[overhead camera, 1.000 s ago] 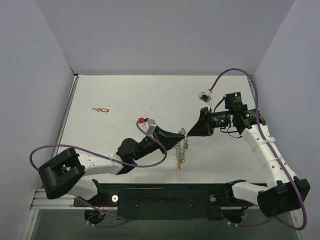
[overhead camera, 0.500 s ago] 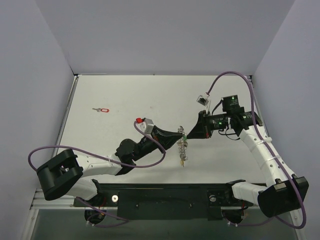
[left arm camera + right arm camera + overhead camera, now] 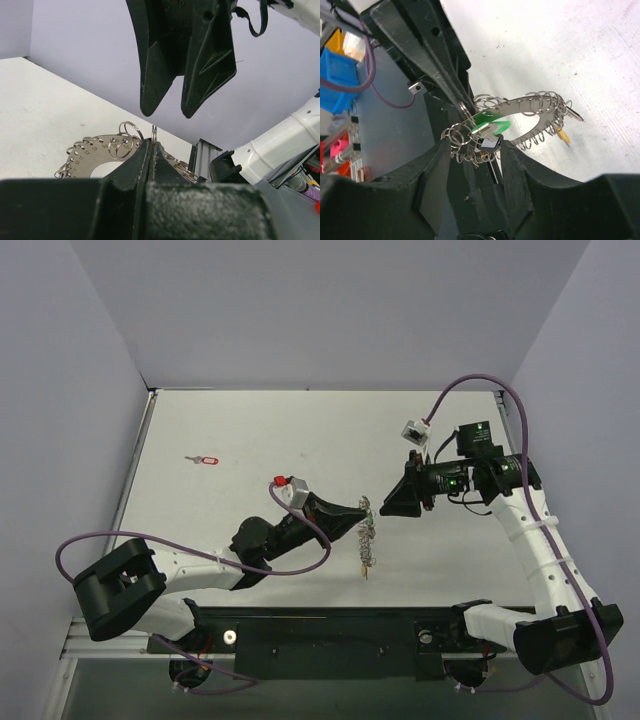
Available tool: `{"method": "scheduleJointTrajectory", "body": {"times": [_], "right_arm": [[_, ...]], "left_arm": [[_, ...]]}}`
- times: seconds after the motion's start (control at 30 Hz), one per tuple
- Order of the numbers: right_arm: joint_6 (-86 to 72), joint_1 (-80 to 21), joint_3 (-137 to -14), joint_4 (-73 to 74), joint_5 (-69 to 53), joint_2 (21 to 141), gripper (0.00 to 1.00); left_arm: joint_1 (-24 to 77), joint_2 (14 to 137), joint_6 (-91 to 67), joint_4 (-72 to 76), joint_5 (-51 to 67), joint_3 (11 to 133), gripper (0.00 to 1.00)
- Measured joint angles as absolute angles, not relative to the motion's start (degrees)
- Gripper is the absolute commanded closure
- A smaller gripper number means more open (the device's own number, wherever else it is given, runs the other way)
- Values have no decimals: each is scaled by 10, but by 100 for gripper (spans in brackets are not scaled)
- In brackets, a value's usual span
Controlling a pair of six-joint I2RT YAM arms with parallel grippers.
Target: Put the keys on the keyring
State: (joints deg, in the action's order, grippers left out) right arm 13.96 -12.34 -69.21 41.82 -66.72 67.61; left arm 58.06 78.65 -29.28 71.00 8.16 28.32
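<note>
Matte white worktop (image 3: pixel 250 430), plain lilac walls (image 3: pixel 330 310). Your left hand (image 3: pixel 367 508) is clenched on the flat, toothed, silvery keyring (image 3: pixel 536 107). Your right hand (image 3: pixel 384 507) has its fingers parted, with the green key (image 3: pixel 490 123) just off its tips among the wire loops. The red key (image 3: pixel 207 459) lies far left.

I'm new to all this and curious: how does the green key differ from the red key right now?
The green key sits among the loops of the keyring, which the left pincer holds up; the red key lies flat on the table, alone, far off. Their heads differ too: green versus red. Both are tiny beside the pincer.
</note>
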Motion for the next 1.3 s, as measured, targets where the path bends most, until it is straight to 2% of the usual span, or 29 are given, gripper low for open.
{"method": "scheduleJointTrajectory", "body": {"times": [0.5,0.7,0.83,1.07,1.3], "right_arm": [[289,-178,-734,534,-666,718,68],[308,-192,-752,551,-664,733,69],[316,-193,-760,558,-664,745,76],[319,-196,-762,563,-664,755,79],[323,-197,-762,565,-664,757,78]], "left_arm": [[579,792,-311,710,112,283,100],[579,795,-314,710,117,283,100],[579,796,-316,710,120,283,100],[579,797,-324,710,123,284,100],[579,803,-327,712,124,284,100]]}}
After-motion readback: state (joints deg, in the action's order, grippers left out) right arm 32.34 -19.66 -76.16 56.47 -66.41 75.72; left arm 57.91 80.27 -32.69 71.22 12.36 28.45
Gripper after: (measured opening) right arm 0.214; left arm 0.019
